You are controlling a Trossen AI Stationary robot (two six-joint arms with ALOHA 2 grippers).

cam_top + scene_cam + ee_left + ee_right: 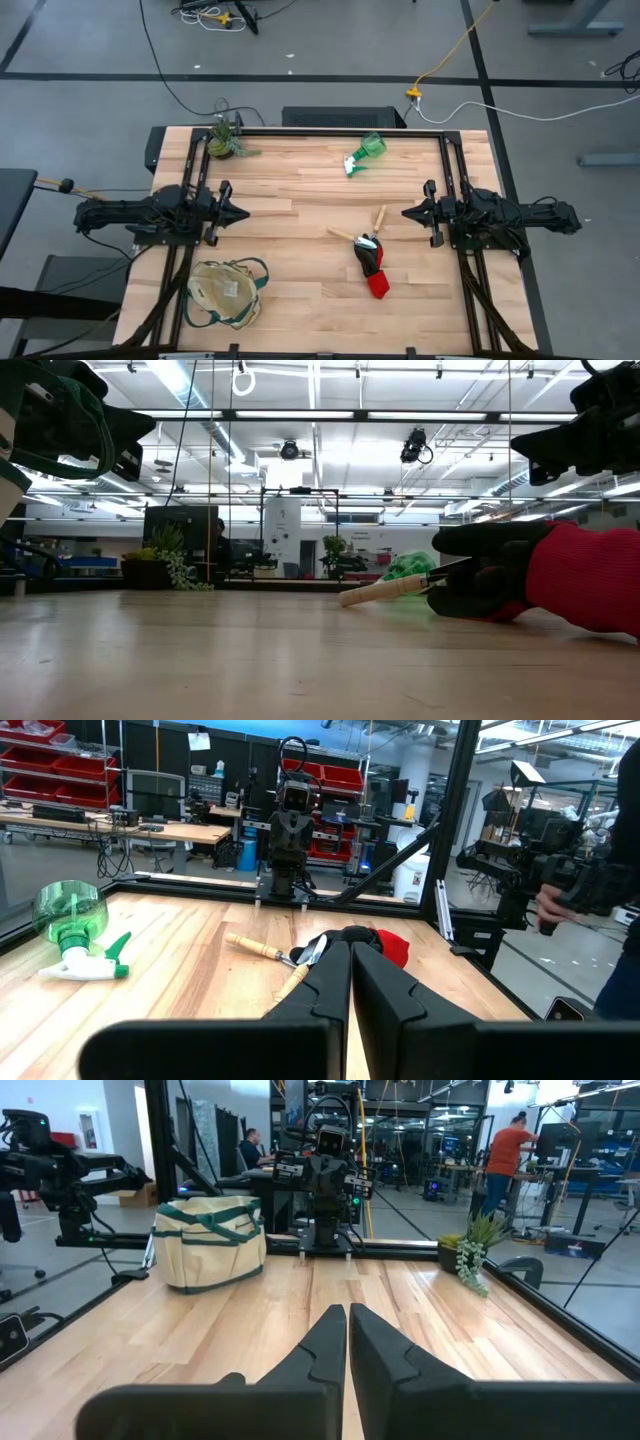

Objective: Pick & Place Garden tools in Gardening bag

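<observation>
Nearest the front edge of the worktop [300,300], the one gardening bag [228,292] slumps at the left, apart from everything else. Near the right of centre lies one black-and-red glove bundle [371,268], touching two wooden-handled tools [362,231] just behind it. The left end effector [237,213] and right end effector [410,213] hang at the side rails, facing each other, each with fingers pressed together on nothing; bare wood lies open between them. Farther back rests one green spray bottle [364,152], and one potted plant [226,139] stands at the far left corner.
</observation>
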